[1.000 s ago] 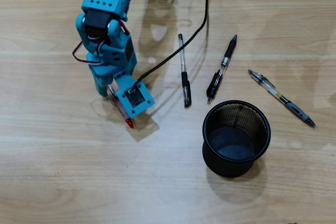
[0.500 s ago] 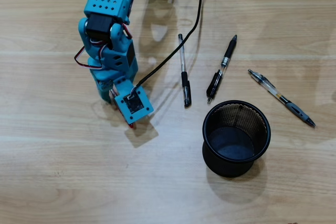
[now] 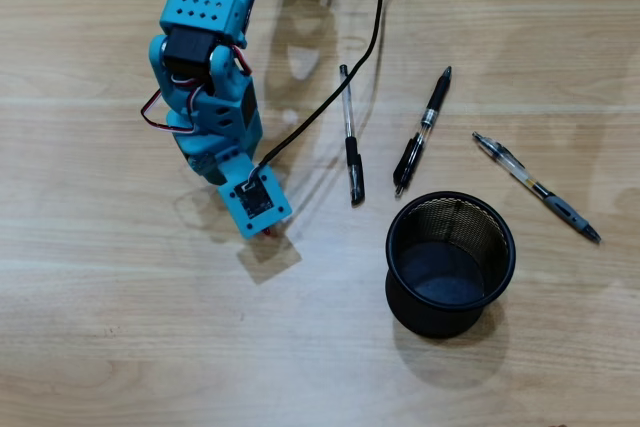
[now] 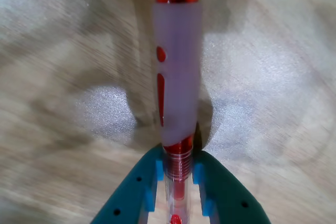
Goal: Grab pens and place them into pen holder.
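Note:
A red pen [image 4: 176,77] with a frosted grip lies on the wooden table and runs up the middle of the wrist view. My gripper [image 4: 176,162] is shut on its clear barrel, one teal finger [image 4: 137,192] on each side. In the overhead view my gripper [image 3: 262,227] points down at the table left of centre, and only a red sliver of the pen [image 3: 273,234] shows under it. The black mesh pen holder [image 3: 430,317] stands upright to the right and looks empty.
Three other pens lie on the table: a clear one with a black cap [image 3: 350,137], a black one [image 3: 422,132] and a clear and grey one [image 3: 535,187] at the right. A black cable [image 3: 370,57] runs from the wrist camera to the top edge.

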Tool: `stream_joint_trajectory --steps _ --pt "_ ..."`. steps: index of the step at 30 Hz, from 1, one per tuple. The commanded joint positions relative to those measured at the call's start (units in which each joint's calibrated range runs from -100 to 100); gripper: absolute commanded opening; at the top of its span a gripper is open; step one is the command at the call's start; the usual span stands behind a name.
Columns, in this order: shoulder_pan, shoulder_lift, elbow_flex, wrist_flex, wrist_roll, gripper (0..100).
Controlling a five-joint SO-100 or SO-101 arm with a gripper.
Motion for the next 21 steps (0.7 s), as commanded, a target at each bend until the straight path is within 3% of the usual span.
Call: stream_joint_trajectory --steps 1,14,21 --pt "-1.03 -8.81 -1.88 -0.43 -0.05 2" --pt "-5.33 -31.31 -1.24 -0.43 -0.57 2" --pt "-12.1 -34.29 -1.52 -1.25 -5.81 2"
